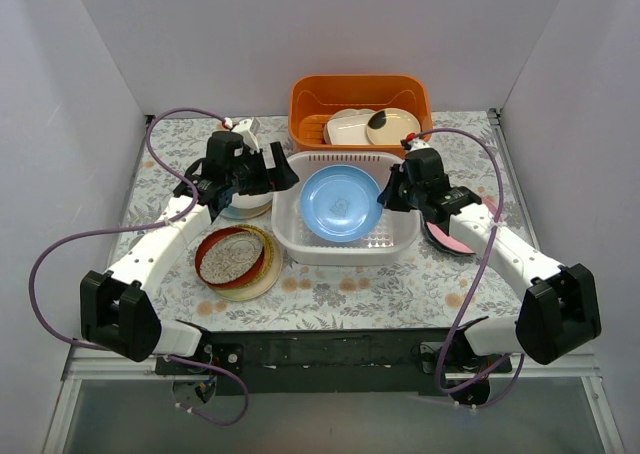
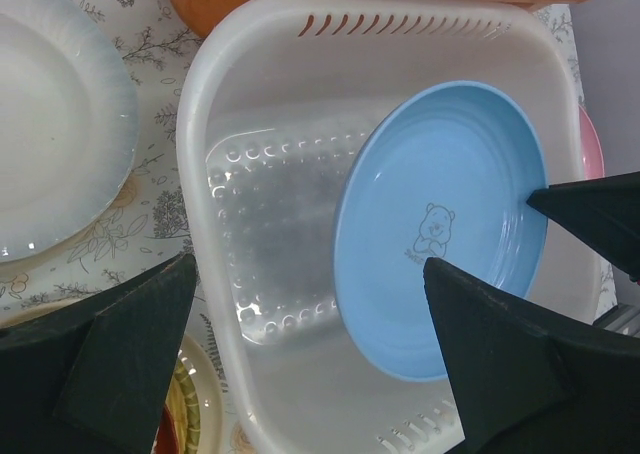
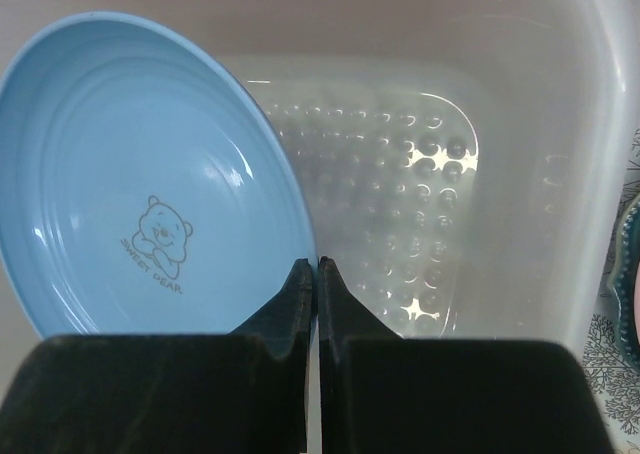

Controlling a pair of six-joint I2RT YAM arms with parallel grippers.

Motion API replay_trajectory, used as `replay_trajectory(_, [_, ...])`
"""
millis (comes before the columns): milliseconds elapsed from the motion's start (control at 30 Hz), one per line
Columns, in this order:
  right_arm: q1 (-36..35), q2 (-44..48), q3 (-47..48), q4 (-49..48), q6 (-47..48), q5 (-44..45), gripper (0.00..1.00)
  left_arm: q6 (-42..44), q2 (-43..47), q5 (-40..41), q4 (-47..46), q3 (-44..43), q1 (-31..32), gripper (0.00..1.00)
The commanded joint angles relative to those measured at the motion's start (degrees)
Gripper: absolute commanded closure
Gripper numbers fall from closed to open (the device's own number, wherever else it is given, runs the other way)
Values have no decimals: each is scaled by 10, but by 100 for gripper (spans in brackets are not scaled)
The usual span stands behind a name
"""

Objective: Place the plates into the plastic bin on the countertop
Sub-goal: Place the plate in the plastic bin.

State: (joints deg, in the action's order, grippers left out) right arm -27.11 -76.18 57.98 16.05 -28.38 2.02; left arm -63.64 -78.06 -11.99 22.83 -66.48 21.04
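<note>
A blue plate with a bear print stands tilted inside the white plastic bin. My right gripper is shut on the plate's right rim; in the right wrist view its tips pinch the edge of the blue plate over the bin floor. My left gripper hangs open and empty over the bin's left rim, its jaws wide apart, with the blue plate beyond. The bin rests on the floral countertop.
A red-rimmed plate lies on a yellow woven plate at front left. A cream-and-light-blue plate is under my left arm. A pink plate lies under my right arm. An orange basket holding cream plates stands behind the bin.
</note>
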Motion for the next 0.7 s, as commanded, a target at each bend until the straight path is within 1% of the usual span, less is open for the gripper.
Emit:
replay_trajectory(0, [-11, -11, 33, -32, -8, 20, 99, 8, 24, -17, 9, 11, -9, 2])
replay_trajectory(667, [-38, -58, 45, -28, -4, 43, 99, 4, 31, -37, 1, 20, -23, 2])
